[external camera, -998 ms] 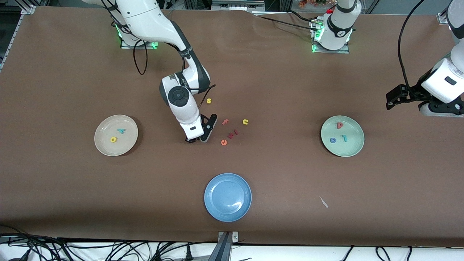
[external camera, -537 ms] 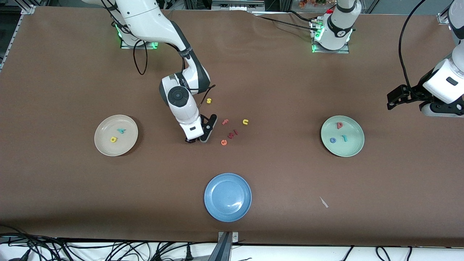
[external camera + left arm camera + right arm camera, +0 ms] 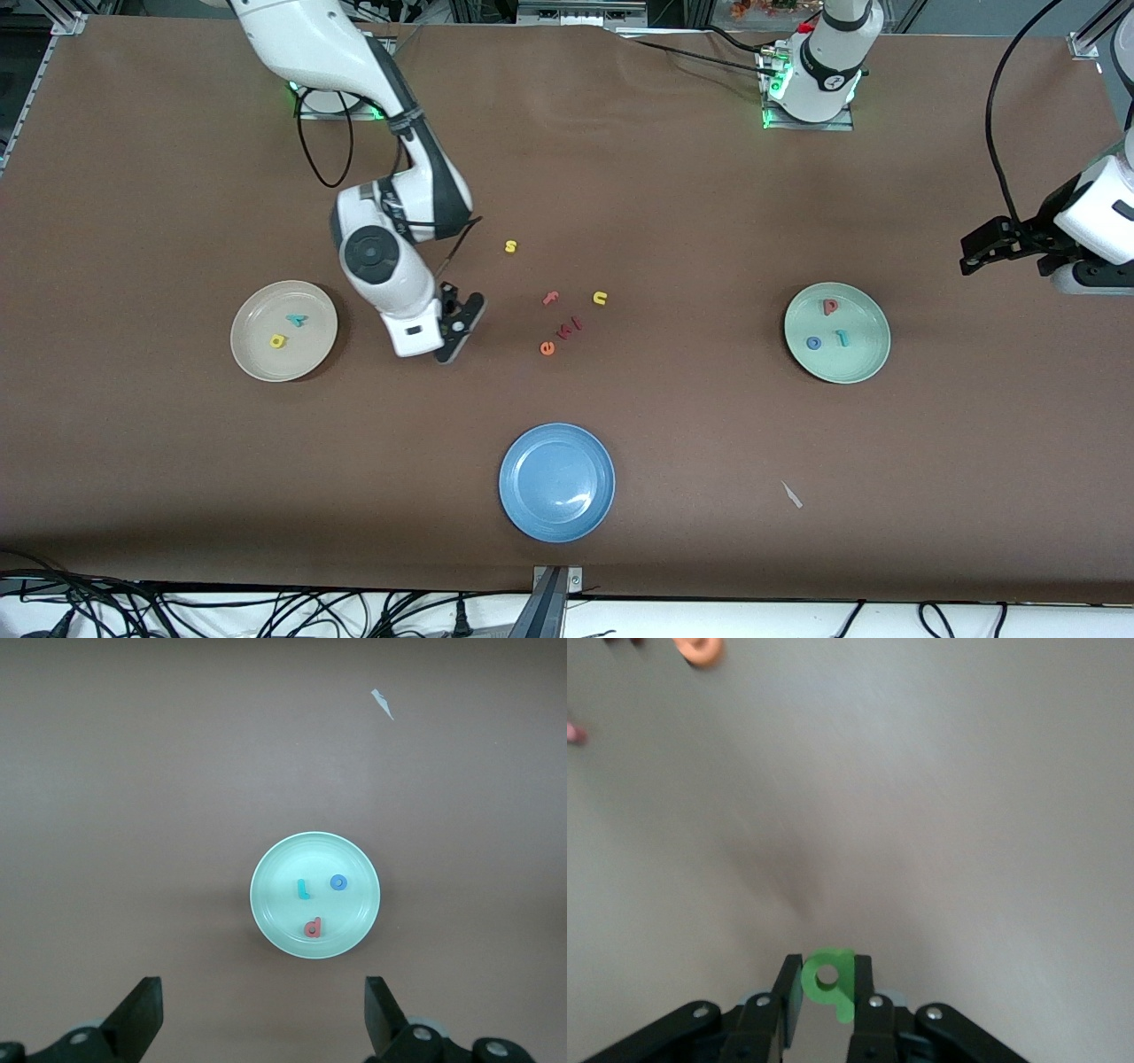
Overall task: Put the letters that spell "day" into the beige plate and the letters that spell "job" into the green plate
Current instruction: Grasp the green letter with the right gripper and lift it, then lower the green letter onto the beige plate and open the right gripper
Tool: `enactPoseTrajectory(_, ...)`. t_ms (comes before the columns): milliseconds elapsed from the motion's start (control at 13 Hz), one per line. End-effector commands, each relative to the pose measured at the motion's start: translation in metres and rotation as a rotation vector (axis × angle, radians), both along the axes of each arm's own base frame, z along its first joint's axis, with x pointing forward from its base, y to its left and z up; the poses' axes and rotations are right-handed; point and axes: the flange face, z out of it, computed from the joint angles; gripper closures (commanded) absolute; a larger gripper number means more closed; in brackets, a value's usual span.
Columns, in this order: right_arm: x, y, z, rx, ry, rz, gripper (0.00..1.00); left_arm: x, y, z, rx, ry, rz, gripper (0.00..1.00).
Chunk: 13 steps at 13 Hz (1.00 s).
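My right gripper (image 3: 446, 353) (image 3: 827, 972) is shut on a small green looped letter (image 3: 829, 982). It hangs over bare table between the beige plate (image 3: 257, 356) and the loose letters. A yellow looped letter (image 3: 278, 340) and a teal Y shape (image 3: 297, 320) lie in the beige plate. The green plate (image 3: 858, 361) (image 3: 275, 904) holds a pink-red loop-and-stem letter (image 3: 830, 307) (image 3: 313, 927), a blue ring (image 3: 813, 343) (image 3: 338, 882) and a teal hooked letter (image 3: 842, 338) (image 3: 303, 890). My left gripper (image 3: 977, 251) (image 3: 263, 1019) is open and empty, high up beside the green plate at the left arm's end.
Loose letters lie mid-table: a yellow s (image 3: 510, 246), a pink f (image 3: 550, 299), a yellow u (image 3: 600, 298), an orange e (image 3: 547, 348) (image 3: 702, 649) and small pink pieces (image 3: 571, 326). A blue plate (image 3: 556, 481) sits nearer the front camera. A white scrap (image 3: 791, 494) lies near it.
My right gripper has carried the green letter away from the loose letters toward the beige plate. The left arm has drifted slightly toward its end of the table.
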Motion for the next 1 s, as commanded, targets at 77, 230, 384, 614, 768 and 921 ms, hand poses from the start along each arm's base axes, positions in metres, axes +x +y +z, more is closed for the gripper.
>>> enactPoseTrajectory(77,0.012,-0.080,0.024,-0.034,0.054,-0.081,1.00,-0.004,0.003,0.018,-0.035,0.038,-0.006,0.00)
enactPoseTrajectory(230,0.014,-0.121,0.024,-0.055,0.060,-0.145,1.00,-0.007,0.003,0.043,-0.050,0.028,-0.001,0.00)
enactPoseTrajectory(384,0.013,-0.154,0.023,-0.074,0.067,-0.205,1.00,-0.010,0.003,0.045,-0.051,0.045,-0.001,0.00)
enactPoseTrajectory(614,0.015,-0.203,0.017,-0.095,0.074,-0.288,1.00,-0.012,0.002,0.046,-0.050,0.056,-0.003,0.00)
enactPoseTrajectory(768,0.019,-0.231,0.008,-0.107,0.079,-0.334,0.95,-0.012,0.004,0.047,-0.047,0.056,0.008,0.00)
enactPoseTrajectory(921,0.021,-0.229,0.008,-0.091,0.080,-0.344,0.01,-0.013,0.002,0.048,-0.042,0.053,0.005,0.00)
